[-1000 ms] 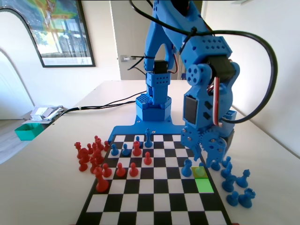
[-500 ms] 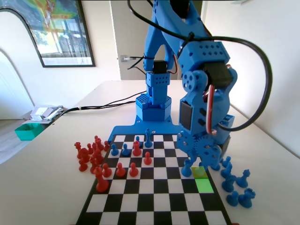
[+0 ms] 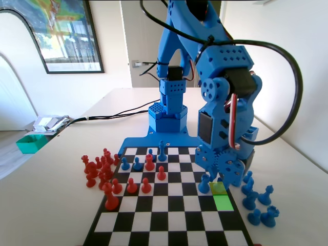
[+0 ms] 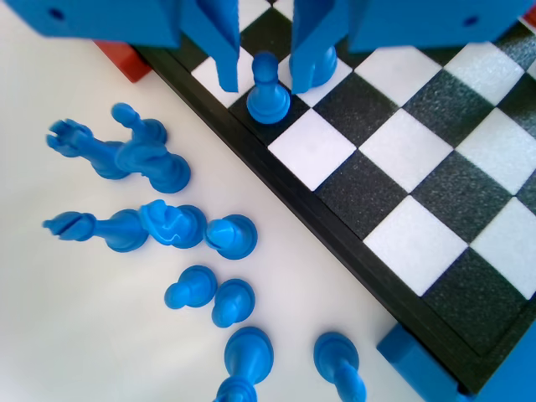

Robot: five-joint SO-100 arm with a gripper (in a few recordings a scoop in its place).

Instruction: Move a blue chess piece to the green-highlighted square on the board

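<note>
Wrist view: gripper (image 4: 270, 67) low over the board (image 4: 419, 176) edge, its two flat blue plastic jaws hanging from the top, parted narrowly. The blue chess piece (image 4: 268, 90) stands between them on a black square by the board's border; left jaw looks a hair off it, right jaw close to its side. Contact can't be confirmed, so grip state unclear.

Pawn: smooth moulded plastic, round head, flared base, upright (long axis vertical). Board surface grainy, matte, black/white checks.

Off-board blue pieces (image 4: 159, 209) sit in a cluster on the white table, all standing upright; bottom ones cut off by frame edge.

Fixed view: pawn (image 3: 204, 183) partly behind gripper body, on the right side of the board. The green-highlighted square (image 3: 223, 203) lies nearer the camera, in the same column, unoccupied.
</note>
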